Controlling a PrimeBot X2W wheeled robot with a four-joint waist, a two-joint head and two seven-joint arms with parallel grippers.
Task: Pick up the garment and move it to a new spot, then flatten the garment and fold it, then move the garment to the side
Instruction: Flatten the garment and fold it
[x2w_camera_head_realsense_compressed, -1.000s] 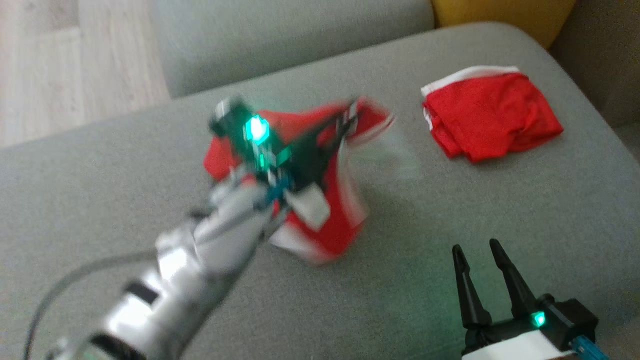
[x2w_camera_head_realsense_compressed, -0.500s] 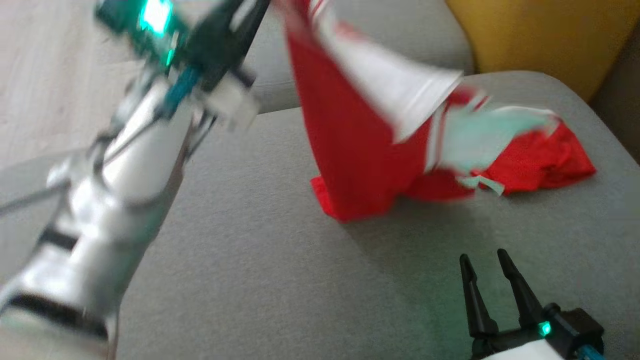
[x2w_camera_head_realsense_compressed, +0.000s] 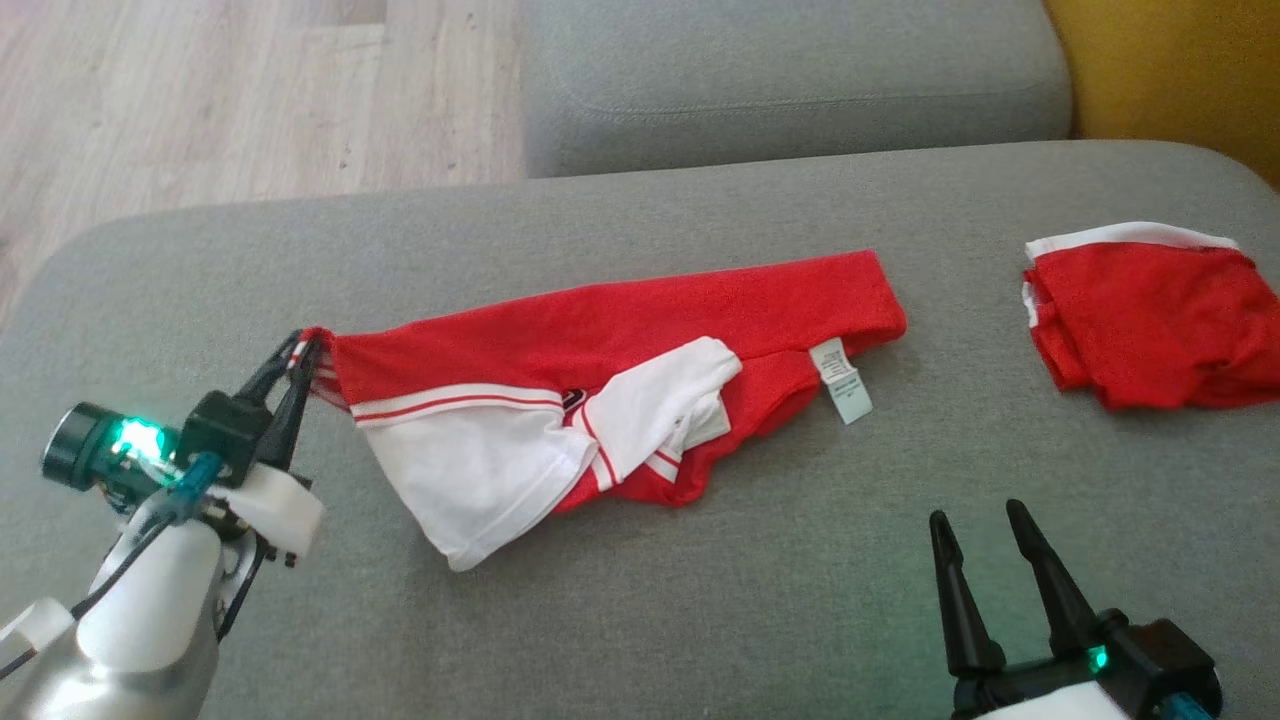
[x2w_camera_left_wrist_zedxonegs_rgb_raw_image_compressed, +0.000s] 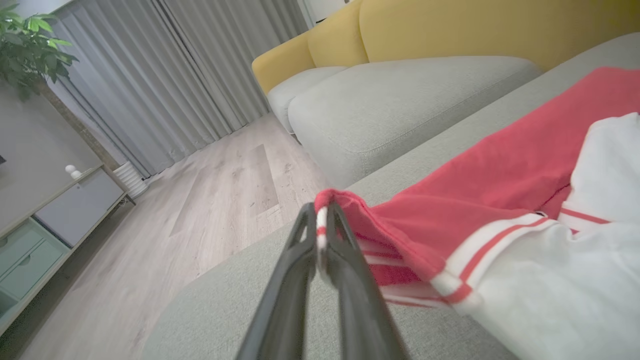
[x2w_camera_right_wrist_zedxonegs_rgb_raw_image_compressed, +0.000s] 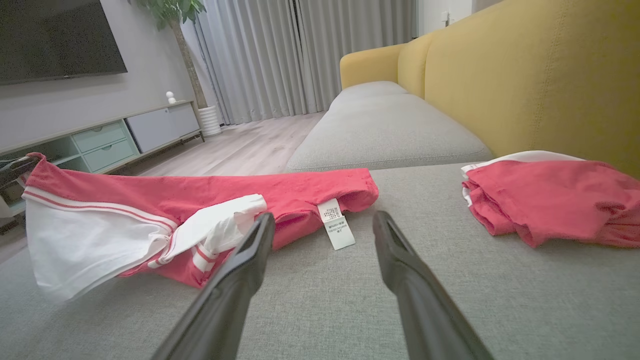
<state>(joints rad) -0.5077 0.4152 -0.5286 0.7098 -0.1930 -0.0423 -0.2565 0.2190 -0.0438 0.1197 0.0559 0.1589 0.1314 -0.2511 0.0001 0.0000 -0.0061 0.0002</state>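
Garment (x2w_camera_head_realsense_compressed: 640, 320) now lies outstretched; label (x2w_camera_head_realsense_compressed: 842, 380) print illegible.

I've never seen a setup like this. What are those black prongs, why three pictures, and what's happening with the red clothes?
This is a two-armed robot working over a grey sofa cushion. One picture looks down from its head; the other two come from cameras on its wrists, each looking along that arm's own black fingers. The left gripper is pinched shut on one corner of a red and white garment, which lies stretched across the cushion. The right gripper is open and holds nothing. A second red garment lies folded farther right, untouched.
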